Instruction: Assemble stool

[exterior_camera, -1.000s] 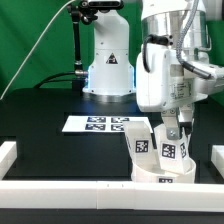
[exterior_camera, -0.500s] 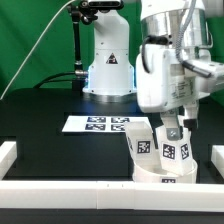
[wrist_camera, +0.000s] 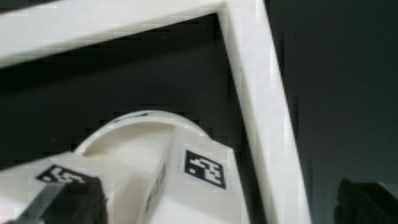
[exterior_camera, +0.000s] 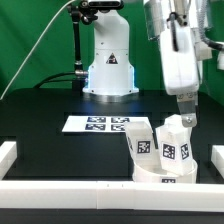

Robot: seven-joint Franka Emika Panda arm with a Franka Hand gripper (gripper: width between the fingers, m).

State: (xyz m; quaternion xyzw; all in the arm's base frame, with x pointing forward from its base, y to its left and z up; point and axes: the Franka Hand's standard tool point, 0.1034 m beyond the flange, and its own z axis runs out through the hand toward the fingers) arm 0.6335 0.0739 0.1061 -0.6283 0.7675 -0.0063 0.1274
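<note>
The stool's round white seat (exterior_camera: 160, 175) lies at the exterior view's front right, against the front rail. Short blocky legs with square tags stand upright on it, one on the left (exterior_camera: 143, 144) and one in the middle (exterior_camera: 170, 150), with another part close behind on the right (exterior_camera: 184, 133). My gripper (exterior_camera: 185, 115) hangs just above the right-hand part, open and holding nothing. In the wrist view a tagged leg (wrist_camera: 178, 160) rises below the camera, and one dark finger (wrist_camera: 59, 203) shows at each side, far apart.
The marker board (exterior_camera: 100, 124) lies flat behind the stool. White border rails run along the front (exterior_camera: 70, 172), the left (exterior_camera: 8, 152) and the right (exterior_camera: 215, 158); one rail (wrist_camera: 263, 100) passes close by the leg in the wrist view. The arm's base (exterior_camera: 108, 65) stands at the back.
The jaws have opened and let go of the right-hand leg. The arm has risen and shifted toward the exterior view's right. The leg stays standing on the seat.
</note>
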